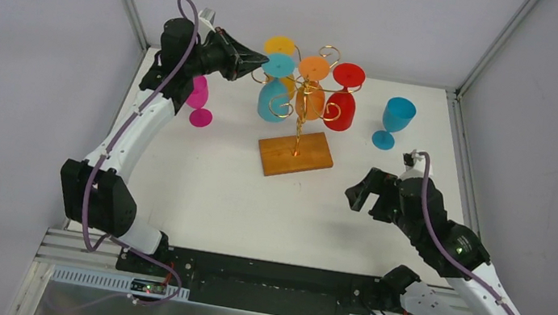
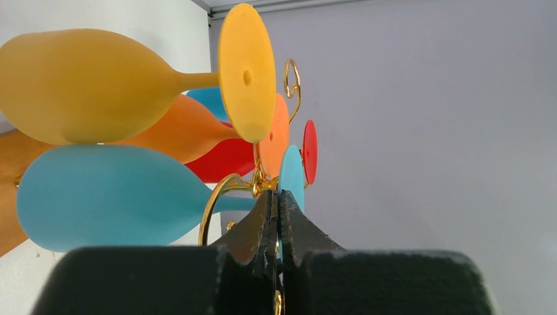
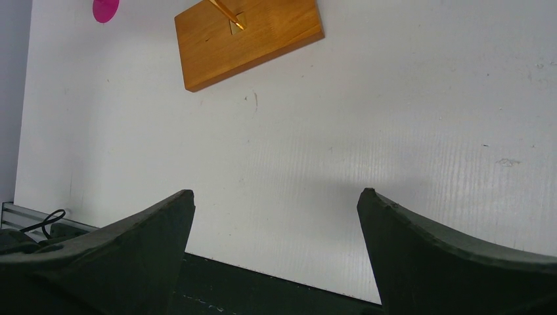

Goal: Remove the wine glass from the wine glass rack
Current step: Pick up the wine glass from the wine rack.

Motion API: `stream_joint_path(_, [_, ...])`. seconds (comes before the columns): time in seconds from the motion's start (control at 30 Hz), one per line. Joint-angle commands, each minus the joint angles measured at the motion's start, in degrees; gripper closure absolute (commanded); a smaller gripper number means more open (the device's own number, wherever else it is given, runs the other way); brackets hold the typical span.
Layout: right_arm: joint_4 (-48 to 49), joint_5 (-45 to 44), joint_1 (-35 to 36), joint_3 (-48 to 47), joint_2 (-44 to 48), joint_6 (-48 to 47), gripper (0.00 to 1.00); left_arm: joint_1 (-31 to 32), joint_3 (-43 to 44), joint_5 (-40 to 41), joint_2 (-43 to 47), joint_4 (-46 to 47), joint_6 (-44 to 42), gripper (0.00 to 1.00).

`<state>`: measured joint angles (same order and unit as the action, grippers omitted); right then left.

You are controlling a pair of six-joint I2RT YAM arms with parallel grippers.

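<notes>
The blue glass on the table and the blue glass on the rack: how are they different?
The blue glass on the table stands upright on its foot; the blue glass on the rack hangs upside down, foot on top. The blue glass on the table stands alone, while the blue glass on the rack is crowded by the yellow glass, orange glass and red glass. Both have the same shape, but the one on the rack is a paler blue.

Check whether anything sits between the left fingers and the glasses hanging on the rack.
No separate object is visible in between. The left gripper, fingers shut, is right at the wine glass rack. In the wrist view its tips sit by the foot of the hanging blue glass, with only the rack's own gold scroll arm curling beside them.
</notes>
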<state>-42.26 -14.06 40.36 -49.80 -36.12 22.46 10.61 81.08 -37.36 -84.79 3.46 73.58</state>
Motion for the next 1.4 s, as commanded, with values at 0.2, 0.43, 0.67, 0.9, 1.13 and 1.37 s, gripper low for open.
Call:
stream_joint_path(0.2, [1.6,0.4,-0.1,0.8,0.2,0.2,0.01,0.4,-0.3,-2.6,5.4,1.0,-4.3,1.0])
stream_joint_path(0.43, [1.8,0.7,-0.2,0.6,0.0,0.9,0.01,0.4,-3.6,-3.4,8.3,0.6,-5.0,1.0])
stream_joint_path(0.67, [1.0,0.3,-0.1,-0.8,-0.7,0.9,0.01,0.4,-6.6,-4.3,11.5,0.2,-5.8,1.0])
stream_joint_path(0.9, [0.3,2.0,-0.2,-3.3,-1.3,1.5,0.01,0.4,-8.5,-4.9,15.6,-2.3,-8.6,1.0])
stream_joint_path(1.13, [0.8,5.0,-0.1,-4.3,-1.9,2.7,0.01,0.4,-10.9,-5.3,21.2,-6.4,-12.2,1.0])
stream_joint_path(1.37, [2.0,9.5,-0.2,-4.7,-3.3,5.2,0.01,0.4,-15.6,-8.3,27.8,-7.3,-14.9,1.0])
